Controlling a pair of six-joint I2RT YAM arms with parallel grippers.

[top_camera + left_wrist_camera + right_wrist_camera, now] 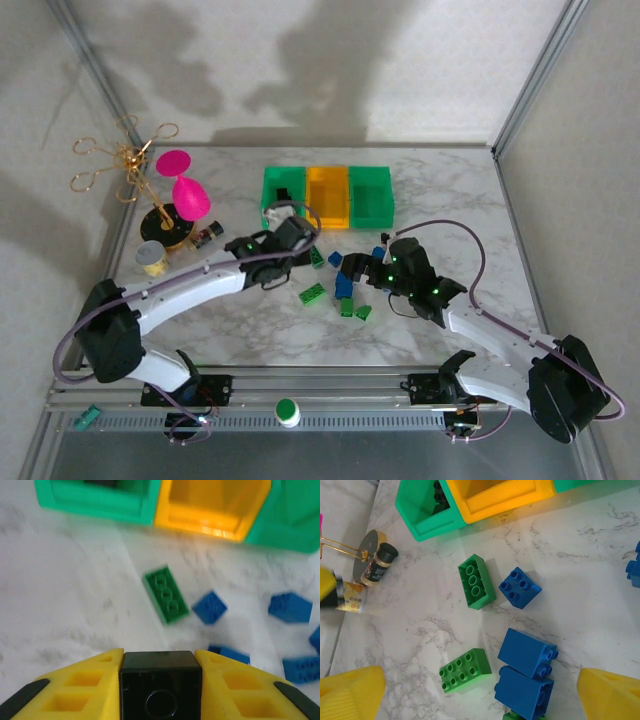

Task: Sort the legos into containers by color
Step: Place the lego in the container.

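My left gripper (160,655) is shut on a black lego (160,685), squeezed between its yellow fingers (85,685). Ahead of it lie a green lego (166,594) and blue legos (210,607), then the containers: a green bin (95,502), an orange bin (212,507) and a second green bin (292,522). My right gripper (477,680) hangs open over a green lego (465,670) and two blue legos (527,652) lying side by side. A black lego (438,494) sits in the left green bin (417,510).
A pink goblet (183,190), a gold wire stand (130,165), a small jar (152,257) and a spice bottle (379,565) stand at the left of the marble table (450,215). More loose legos (355,308) lie between the arms. Bare marble lies right of the bins.
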